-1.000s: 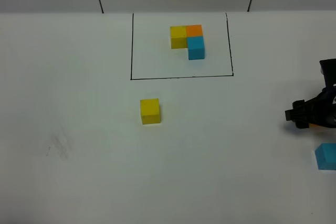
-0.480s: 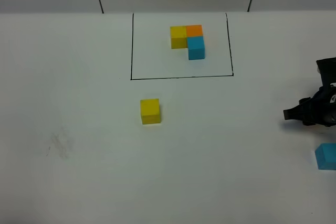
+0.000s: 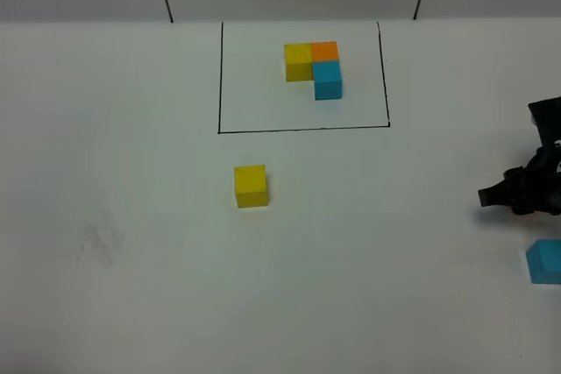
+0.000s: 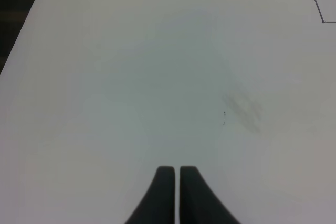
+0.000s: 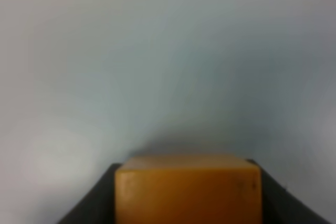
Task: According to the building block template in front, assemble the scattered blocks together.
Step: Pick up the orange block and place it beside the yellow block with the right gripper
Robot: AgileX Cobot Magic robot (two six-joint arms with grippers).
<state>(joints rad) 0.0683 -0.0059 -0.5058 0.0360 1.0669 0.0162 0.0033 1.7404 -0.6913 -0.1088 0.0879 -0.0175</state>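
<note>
The building block template (image 3: 314,68) sits inside a thin black rectangle (image 3: 302,130) at the back of the table. A loose yellow cube (image 3: 251,186) lies in front of the frame. At the right edge lies a loose light blue cube (image 3: 545,261). Just behind it my right gripper (image 3: 517,197) is shut on the orange cube (image 5: 188,189), which fills the space between the fingers in the right wrist view and is hidden in the high view. My left gripper (image 4: 172,174) is shut and empty over bare table, out of the high view.
The white table (image 3: 131,216) carries a faint grey smudge (image 3: 98,243) at the left, also seen as a smudge (image 4: 242,109) in the left wrist view. A corner of the black rectangle (image 4: 318,3) shows there. The table's edge (image 4: 21,35) runs beside the left gripper.
The right gripper's fingers have closed in on the orange cube. The other cubes have not moved.
</note>
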